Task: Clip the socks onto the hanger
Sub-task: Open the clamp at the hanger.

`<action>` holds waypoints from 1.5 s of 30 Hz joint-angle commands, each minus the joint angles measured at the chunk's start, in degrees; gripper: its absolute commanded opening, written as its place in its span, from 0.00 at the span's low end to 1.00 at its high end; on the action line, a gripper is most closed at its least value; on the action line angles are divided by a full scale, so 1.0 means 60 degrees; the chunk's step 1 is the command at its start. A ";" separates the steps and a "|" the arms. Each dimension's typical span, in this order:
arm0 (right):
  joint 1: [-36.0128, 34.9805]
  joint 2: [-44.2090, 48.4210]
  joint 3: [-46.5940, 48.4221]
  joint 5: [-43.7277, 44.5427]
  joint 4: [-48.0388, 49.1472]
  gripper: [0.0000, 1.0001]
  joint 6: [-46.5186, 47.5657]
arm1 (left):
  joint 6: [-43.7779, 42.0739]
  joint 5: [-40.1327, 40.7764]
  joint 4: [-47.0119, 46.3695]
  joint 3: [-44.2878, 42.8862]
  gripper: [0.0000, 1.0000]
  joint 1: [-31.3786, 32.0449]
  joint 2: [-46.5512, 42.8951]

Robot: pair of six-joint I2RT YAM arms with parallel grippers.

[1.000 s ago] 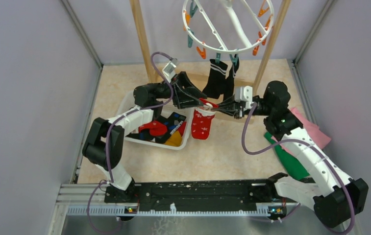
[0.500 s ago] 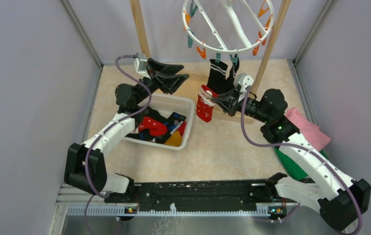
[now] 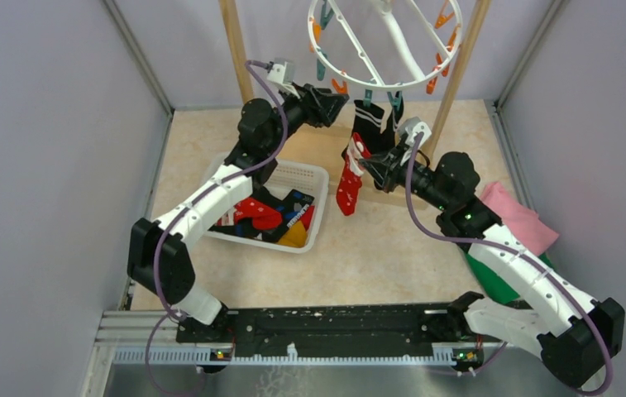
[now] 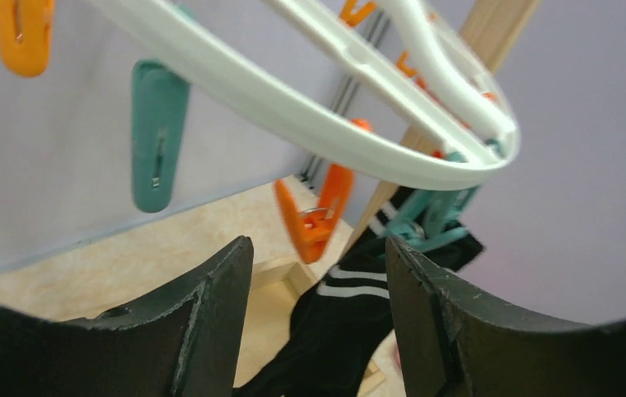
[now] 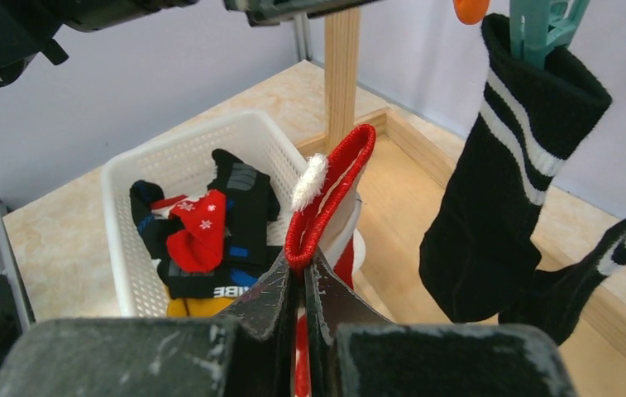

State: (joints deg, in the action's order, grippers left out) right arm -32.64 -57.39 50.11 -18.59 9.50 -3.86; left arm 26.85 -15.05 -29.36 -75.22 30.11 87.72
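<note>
Ideally we centre the left gripper [image 4: 317,256], jaws apart, on the orange peg [image 4: 316,217] at seven o'clock; the right gripper [image 5: 303,273] clamps the red sock [image 3: 347,188].

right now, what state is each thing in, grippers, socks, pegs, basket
left gripper: open, empty, up by the orange peg
right gripper: shut on the cuff of the red sock
red sock: hanging from that grip, not clipped
striped sock: clipped to the hanger by a teal peg
orange peg: shut, empty
basket: holds other socks
</note>
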 commanded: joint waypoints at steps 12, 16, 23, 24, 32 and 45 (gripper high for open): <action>-0.0089 0.0083 -0.0060 0.0403 0.0515 0.00 -0.0299 | -0.0468 0.0931 0.0421 -0.1322 0.64 0.0233 0.1005; -0.0083 0.0101 -0.0084 0.0432 0.0512 0.00 -0.0274 | -0.0333 0.0852 0.0163 -0.1329 0.64 0.0270 0.1028; -0.0096 0.0089 -0.0104 0.0431 0.0554 0.00 -0.0269 | -0.0129 0.0772 -0.0120 -0.1439 0.64 0.0269 0.1064; -0.0097 0.0087 -0.0104 0.0432 0.0556 0.00 -0.0258 | -0.0129 0.0740 -0.0166 -0.1438 0.64 0.0270 0.1071; -0.0087 0.0061 -0.0119 0.0432 0.0556 0.00 -0.0251 | 0.0264 0.0660 -0.0405 -0.1493 0.60 0.0268 0.1128; -0.0076 0.0043 -0.0104 0.0459 0.0585 0.00 -0.0249 | 0.0505 0.0671 -0.0516 -0.1632 0.61 0.0370 0.1097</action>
State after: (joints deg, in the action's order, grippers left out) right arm -32.64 -57.43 49.47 -16.51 10.70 -5.13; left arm 28.95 -10.87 -29.23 -82.46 31.81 94.28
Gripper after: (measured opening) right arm 0.011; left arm 0.605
